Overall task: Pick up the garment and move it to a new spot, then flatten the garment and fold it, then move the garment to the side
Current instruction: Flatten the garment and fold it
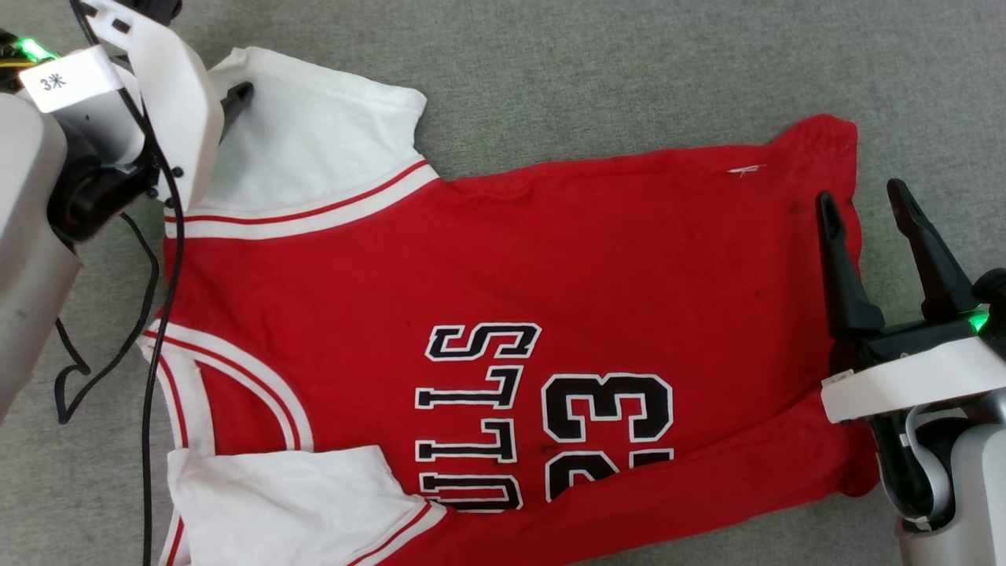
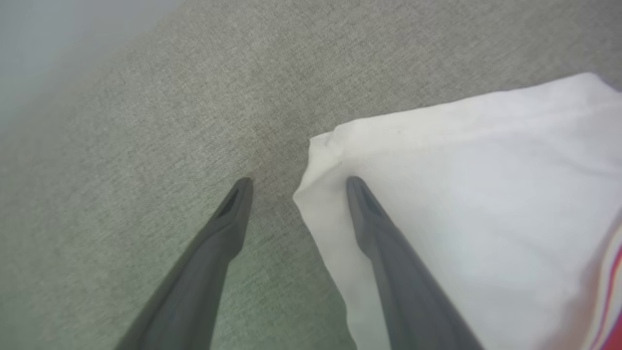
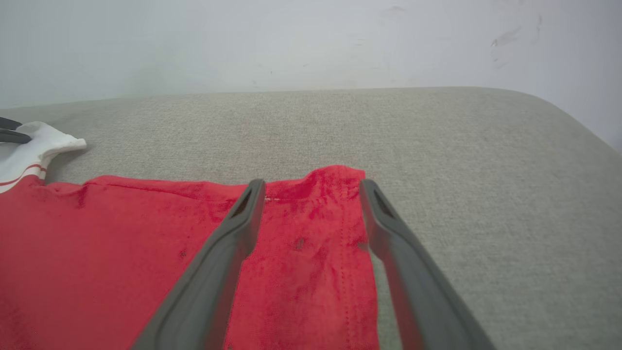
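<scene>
The left pincer point(image 2: 296, 182), its fingers apart, sat at the ten o'clock corner of the garment point(image 1: 471, 275), one finger over the white sleeve point(image 2: 461, 194), the other over bare grey tabletop point(image 2: 146, 121). The right pincer point(image 1: 860, 196), also spread wide and holding nothing, straddled the red hem at three o'clock. The garment lay flat between them, neckline toward nine o'clock, lettering sideways.

Left arm point(image 1: 23, 236) is stretched to the far left, pale wrist tipped down, left gripper point(image 2: 296, 182) spread wide with nothing clamped. On the right and nearer in, the right gripper point(image 1: 860, 192) points away, its dark fingers point(image 1: 837, 259) wide apart and gripping nothing.
</scene>
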`<state>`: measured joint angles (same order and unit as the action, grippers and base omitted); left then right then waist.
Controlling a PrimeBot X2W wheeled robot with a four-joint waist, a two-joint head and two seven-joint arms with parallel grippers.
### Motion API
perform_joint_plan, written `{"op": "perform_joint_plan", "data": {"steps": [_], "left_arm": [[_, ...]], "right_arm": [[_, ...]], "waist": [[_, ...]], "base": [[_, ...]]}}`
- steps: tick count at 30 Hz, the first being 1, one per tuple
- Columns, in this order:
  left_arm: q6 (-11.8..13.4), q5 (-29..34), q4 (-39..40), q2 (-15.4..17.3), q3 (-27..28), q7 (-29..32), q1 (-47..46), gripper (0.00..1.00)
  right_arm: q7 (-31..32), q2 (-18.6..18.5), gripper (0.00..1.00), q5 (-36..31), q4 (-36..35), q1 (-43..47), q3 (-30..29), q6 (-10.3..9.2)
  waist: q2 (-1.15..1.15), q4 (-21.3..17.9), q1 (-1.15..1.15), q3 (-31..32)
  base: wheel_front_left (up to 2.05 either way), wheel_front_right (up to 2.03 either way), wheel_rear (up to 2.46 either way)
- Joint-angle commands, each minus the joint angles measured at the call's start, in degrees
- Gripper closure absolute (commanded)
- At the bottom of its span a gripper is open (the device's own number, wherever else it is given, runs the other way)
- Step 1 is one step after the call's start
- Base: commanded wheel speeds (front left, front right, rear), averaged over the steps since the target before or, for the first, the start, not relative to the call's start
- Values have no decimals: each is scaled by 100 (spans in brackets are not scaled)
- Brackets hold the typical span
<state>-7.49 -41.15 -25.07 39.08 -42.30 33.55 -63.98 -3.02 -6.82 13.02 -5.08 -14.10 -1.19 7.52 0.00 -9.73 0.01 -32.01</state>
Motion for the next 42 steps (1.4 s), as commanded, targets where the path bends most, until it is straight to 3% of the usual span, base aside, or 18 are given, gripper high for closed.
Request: {"op": "perform_joint_plan", "data": {"steps": [1, 4, 5, 6, 7, 12, 22, 30, 37, 42], "left_arm": [[8, -33, -120, -11, -24, 9, -117, 0], [8, -158, -373, -120, -37, 48, -117, 0], [8, -259, -445, -188, -54, 116, -82, 10], [6, -350, -483, -240, -108, 200, -39, 60], [-2, -419, -528, -279, -147, 261, -16, 100], [1, -533, -644, -302, -189, 179, 17, 100], [102, -547, -782, -458, 20, -787, 183, 100], [291, -758, 48, -490, 233, -1504, 821, 100], [683, -677, 1215, -282, 234, -1776, 1500, 100], [952, -626, 2024, -188, 194, -1833, 1880, 100]], "right_arm": [[-40, 41, 0, 19, 29, -67, -1, -7], [-51, 48, 0, -13, 48, -85, -5, -6], [-51, 52, 0, -13, 57, -86, -5, -6], [-55, 55, 0, -15, 65, -86, -5, -6], [-65, 56, 0, -18, 73, -86, -7, -6], [-53, 68, 0, -36, 128, -45, 0, -7], [346, -165, 0, 43, 242, 106, -49, -7], [1757, -878, 0, 357, 238, -81, -82, -6], [3432, -1708, 0, 862, 558, -590, 36, -7], [4273, -2154, 0, 1262, 974, -929, 88, -7]], "waist": [[0, -46, -1, -46], [0, -75, -1, -91], [0, -82, -1, -100], [0, -89, -1, -107], [0, -90, -1, -113], [0, -66, -1, -56], [0, 221, -1, 689], [0, 649, -1, 1161], [0, 1003, -1, 1186], [0, 1240, -1, 1078]], "base": [[0, 0, 0], [0, 0, 0], [0, 0, 0], [0, 0, 0], [0, 0, 0], [0, 0, 0], [0, 0, 0], [0, 0, 0], [0, 0, 0], [0, 0, 0]]}}
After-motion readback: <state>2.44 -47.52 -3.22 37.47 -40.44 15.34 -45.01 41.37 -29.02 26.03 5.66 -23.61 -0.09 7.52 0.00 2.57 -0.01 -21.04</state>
